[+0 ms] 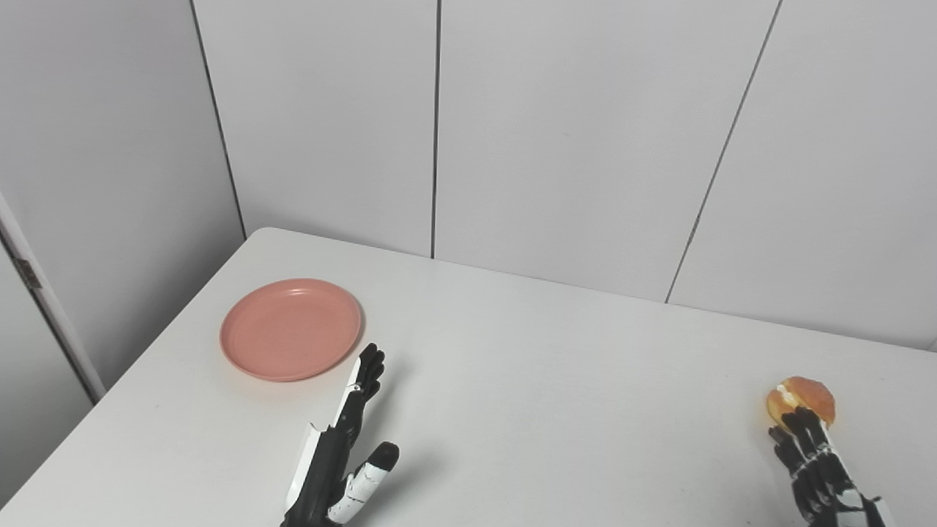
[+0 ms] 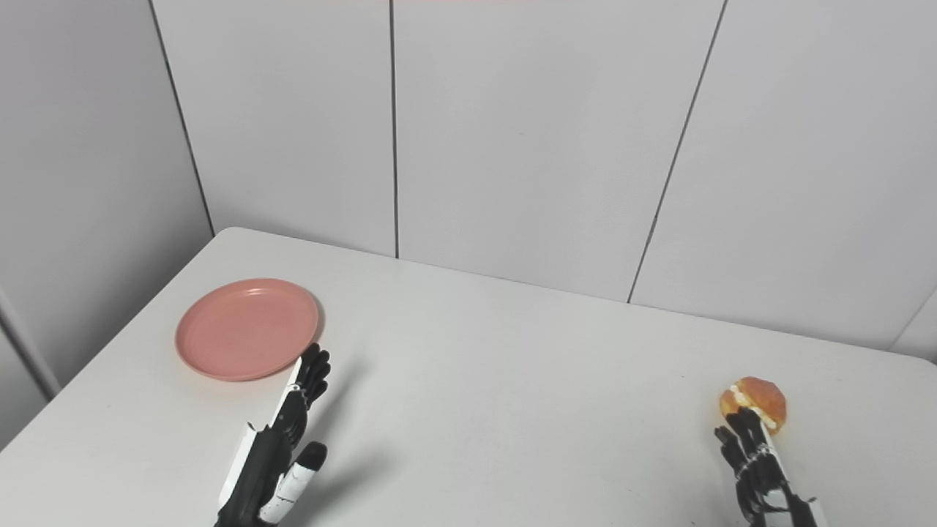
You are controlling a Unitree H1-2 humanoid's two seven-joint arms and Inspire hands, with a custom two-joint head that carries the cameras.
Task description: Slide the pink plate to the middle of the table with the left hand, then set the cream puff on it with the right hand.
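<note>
The pink plate (image 1: 291, 329) lies empty on the white table (image 1: 527, 380), towards its far left. My left hand (image 1: 344, 446) is open, fingers stretched forward, with its fingertips (image 1: 371, 360) just off the plate's near right rim; whether they touch it I cannot tell. A golden cream puff (image 1: 801, 400) with a cream seam sits at the table's right side. My right hand (image 1: 820, 472) rises from the bottom edge, open, its fingertips (image 2: 743, 424) over the near side of the puff but not closed around it.
Grey wall panels stand behind the table. The table's left edge runs diagonally close to the plate, with a gap and a door frame (image 1: 44, 307) beyond it. The far edge meets the wall.
</note>
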